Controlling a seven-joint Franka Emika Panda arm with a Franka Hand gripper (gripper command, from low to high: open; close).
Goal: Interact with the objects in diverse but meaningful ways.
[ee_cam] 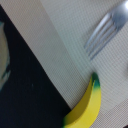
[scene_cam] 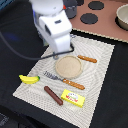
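Note:
In the exterior view a yellow banana (scene_cam: 29, 79) lies at the placemat's (scene_cam: 100, 65) left edge. A brown sausage (scene_cam: 53, 95) and a yellow rectangular packet (scene_cam: 72, 98) lie at its near end. A beige pot (scene_cam: 122, 17) stands at the top right, cut off by the frame. My white arm hangs over the mat's far left part, and the hand (scene_cam: 61, 49) hides its fingers. The wrist view shows the banana (ee_cam: 87, 107) and fork tines (ee_cam: 102, 32) on the mat, with one finger in view at the left edge. The tomato and the saucepan are partly hidden beside my arm at the top of the exterior view.
A beige plate (scene_cam: 68, 66) sits mid-mat, with an orange-handled knife (scene_cam: 86, 58) on the exterior view's right of it and an orange-handled fork (scene_cam: 63, 80) in front of it. A toy stove top (scene_cam: 102, 22) with black burners lies behind. A dark tabletop (scene_cam: 15, 35) surrounds the mat.

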